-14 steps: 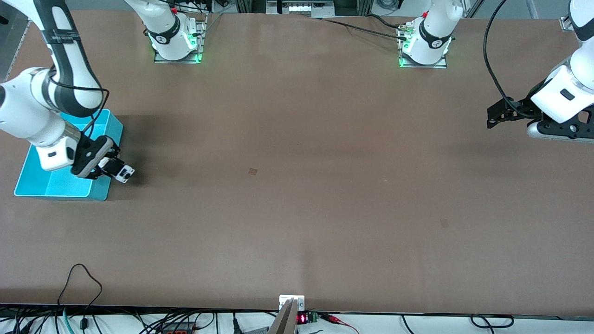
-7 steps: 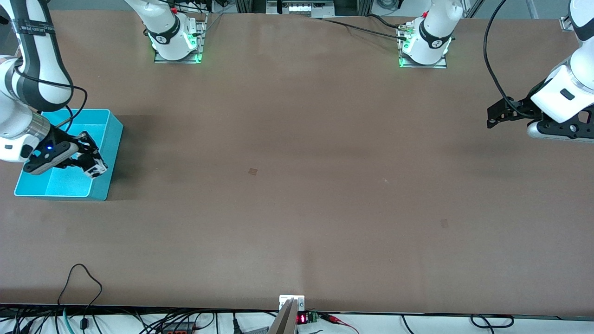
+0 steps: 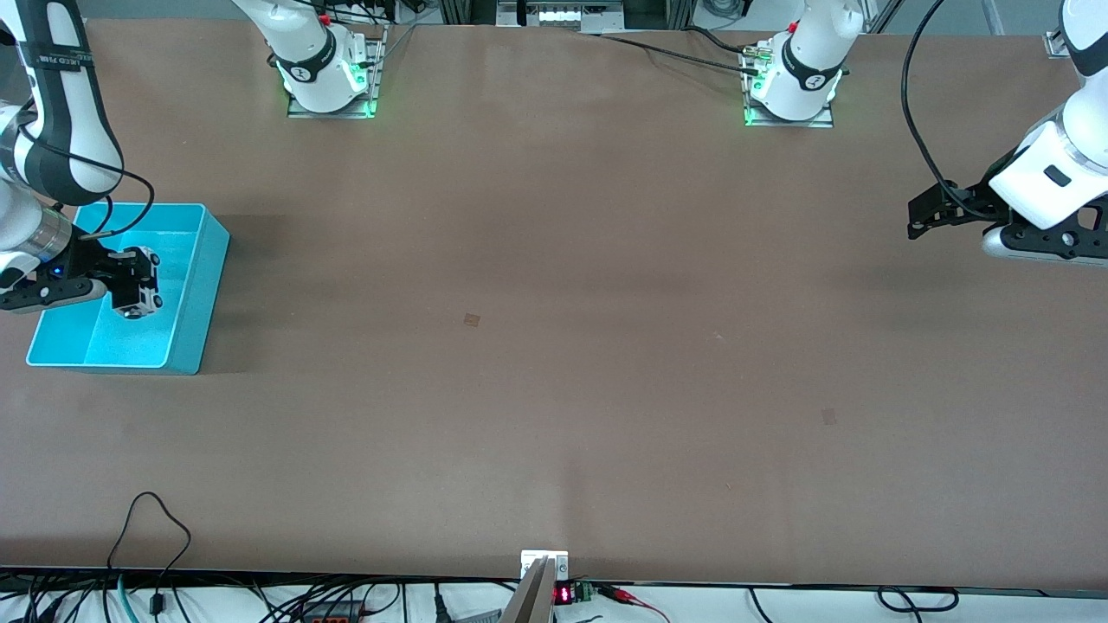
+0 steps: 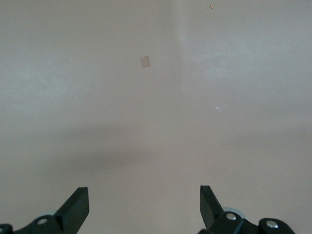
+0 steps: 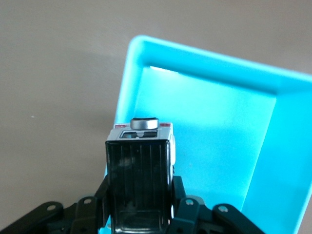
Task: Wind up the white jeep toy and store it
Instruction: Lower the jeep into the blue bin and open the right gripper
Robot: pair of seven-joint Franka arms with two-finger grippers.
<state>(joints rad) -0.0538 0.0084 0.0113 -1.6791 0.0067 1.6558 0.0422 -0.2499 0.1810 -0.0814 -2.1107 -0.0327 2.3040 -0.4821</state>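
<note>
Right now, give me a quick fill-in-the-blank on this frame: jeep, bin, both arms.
1. The right gripper holds the white jeep toy over the ____ bin.
2. The left gripper has its jaws ____ and holds nothing.
3. The bin sits toward the ____ arm's end of the table.
4. The left arm waits, its gripper over bare ____.

Missing words: cyan; open; right; table

Right claw [image 3: 130, 290] clamped tight, left claw [image 3: 919, 221] (waiting) spread wide.
</note>
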